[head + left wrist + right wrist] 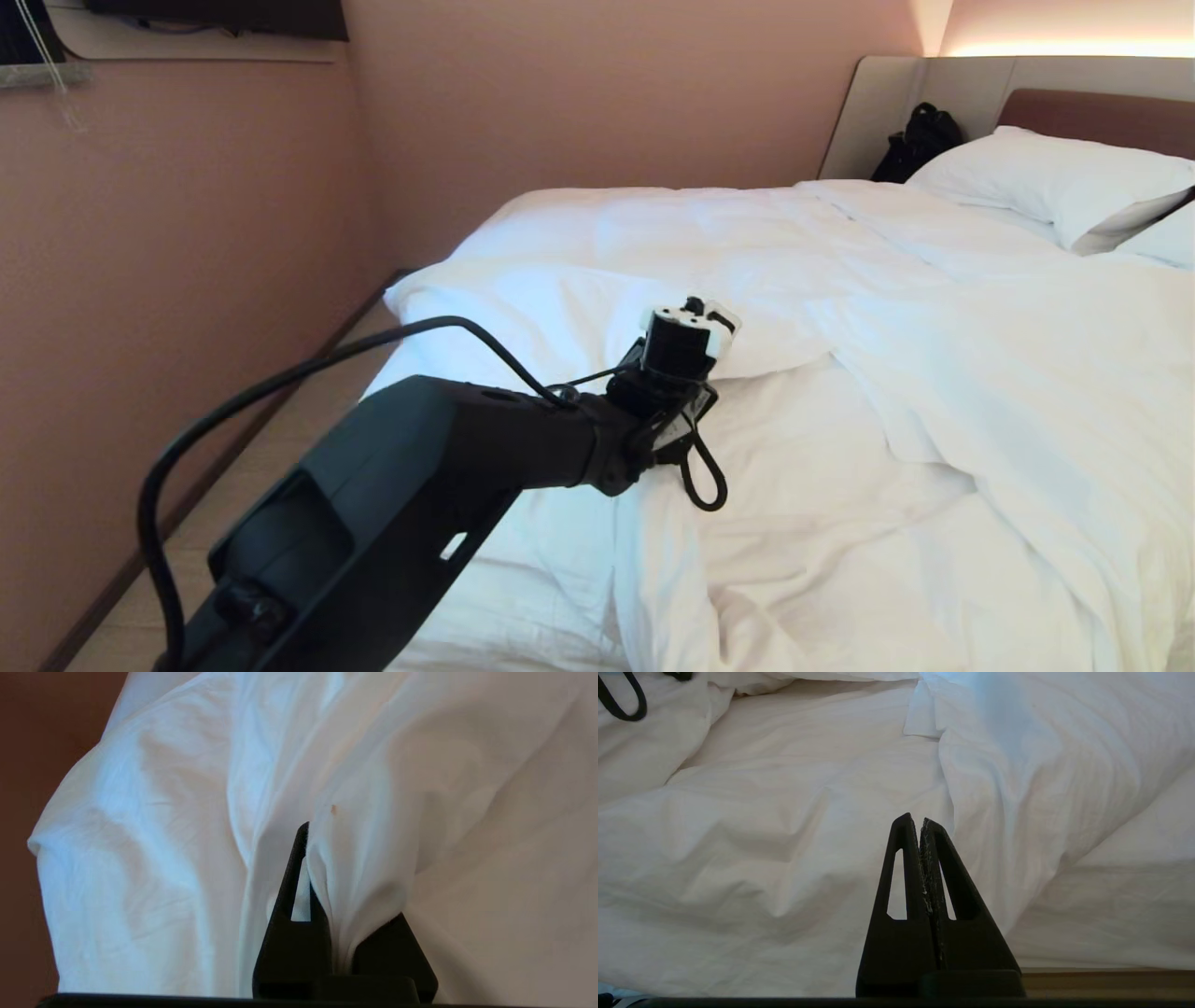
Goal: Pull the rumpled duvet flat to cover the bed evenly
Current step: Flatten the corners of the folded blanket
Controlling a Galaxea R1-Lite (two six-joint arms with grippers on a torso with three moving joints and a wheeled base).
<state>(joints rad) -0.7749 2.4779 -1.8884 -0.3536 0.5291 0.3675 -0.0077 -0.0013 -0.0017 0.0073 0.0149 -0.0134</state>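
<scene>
The white duvet [980, 392] lies rumpled across the bed [1102, 117], bunched in thick folds toward the right and turned back near the middle. My left arm reaches in from the lower left, and its gripper [695, 322] sits at a raised fold near the bed's left side. In the left wrist view the left gripper [322, 877] is shut on a pinched ridge of duvet [364, 858], which partly hides one finger. The right gripper [920, 821] is shut with nothing in it, low over the duvet [761, 835], and is outside the head view.
White pillows [1046, 177] lie at the headboard end, with a black bag [920, 140] beside them in the corner. A pink wall [187, 280] runs close along the bed's left side, leaving a narrow strip of floor [280, 439].
</scene>
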